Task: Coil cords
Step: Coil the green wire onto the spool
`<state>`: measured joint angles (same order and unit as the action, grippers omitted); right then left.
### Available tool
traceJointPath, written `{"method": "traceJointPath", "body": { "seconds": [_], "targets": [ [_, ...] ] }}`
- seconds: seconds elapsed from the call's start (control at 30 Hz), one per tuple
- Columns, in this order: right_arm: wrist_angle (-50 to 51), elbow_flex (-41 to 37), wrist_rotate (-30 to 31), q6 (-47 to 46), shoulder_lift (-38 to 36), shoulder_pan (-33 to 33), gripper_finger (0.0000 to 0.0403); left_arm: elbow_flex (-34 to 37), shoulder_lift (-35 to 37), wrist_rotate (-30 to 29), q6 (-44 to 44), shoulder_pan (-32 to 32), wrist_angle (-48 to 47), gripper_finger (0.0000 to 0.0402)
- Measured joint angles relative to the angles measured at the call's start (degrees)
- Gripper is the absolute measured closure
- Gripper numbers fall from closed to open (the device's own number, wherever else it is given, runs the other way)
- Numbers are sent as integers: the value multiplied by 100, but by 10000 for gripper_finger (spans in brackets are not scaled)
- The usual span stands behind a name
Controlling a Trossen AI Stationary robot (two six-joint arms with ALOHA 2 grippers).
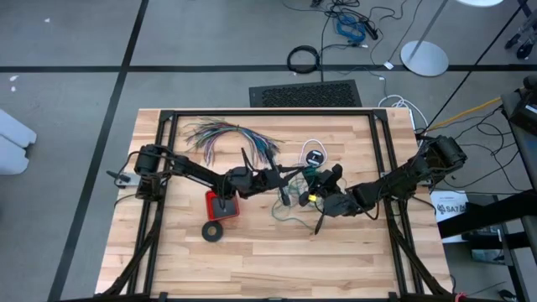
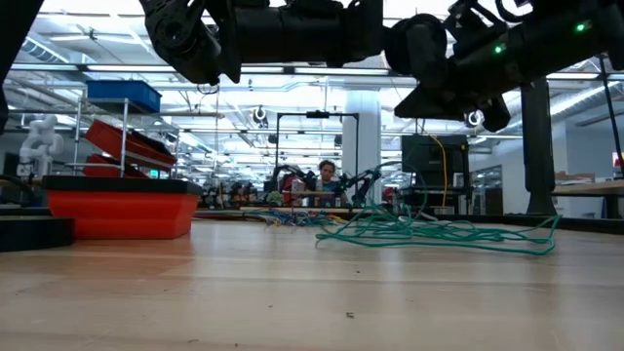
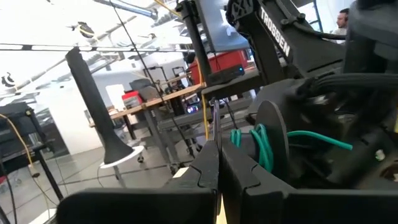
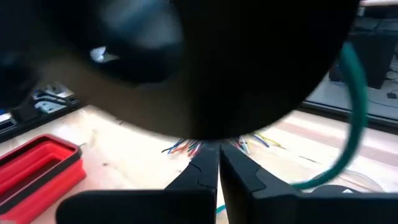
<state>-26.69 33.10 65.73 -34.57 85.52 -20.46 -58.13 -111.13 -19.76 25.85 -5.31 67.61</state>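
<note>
The teal-green wire (image 1: 289, 216) lies as a loose tangle on the table's middle, also in the low view (image 2: 429, 232). Some of its loops (image 3: 256, 146) sit around a black spool between my grippers. The white cord with its black round piece (image 1: 315, 157) lies just beyond, toward the far edge. My left gripper (image 1: 298, 176) and my right gripper (image 1: 309, 195) hang above the tangle, tips almost meeting, both shut. In its own view my left gripper (image 3: 217, 163) faces the right one. A dark blurred mass hides most of what lies past my right gripper (image 4: 219, 163). My left gripper's fingers are shut, coming level from the table's left. A teal strand (image 3: 235, 137) starts right at their tips; the pinch itself does not show. The black spool carries several turns of the teal wire (image 3: 264, 149) around its body. One strand (image 4: 353, 93) curves past it toward the table. I cannot tell whether my right gripper's shut fingertips hold any wire.
A fanned bundle of many-coloured wires (image 1: 226, 134) lies at the far left of the middle. A red box (image 1: 222, 204) and a black tape-like ring (image 1: 212, 231) sit below my left arm. Bare wood lies along the near edge.
</note>
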Motion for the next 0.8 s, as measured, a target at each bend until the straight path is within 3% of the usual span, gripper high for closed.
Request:
{"method": "traceJointPath", "body": {
  "seconds": [0.43,0.57,0.8],
  "targets": [
    [-317,0,-119,255,0,-193,403,0,2,-284,209,1,9,401],
    [247,0,26,169,0,-626,401,0,2,-317,191,50,-16,401],
    [1770,0,906,-1171,0,-1117,368,0,4,-320,150,42,48,401]
  ]
}}
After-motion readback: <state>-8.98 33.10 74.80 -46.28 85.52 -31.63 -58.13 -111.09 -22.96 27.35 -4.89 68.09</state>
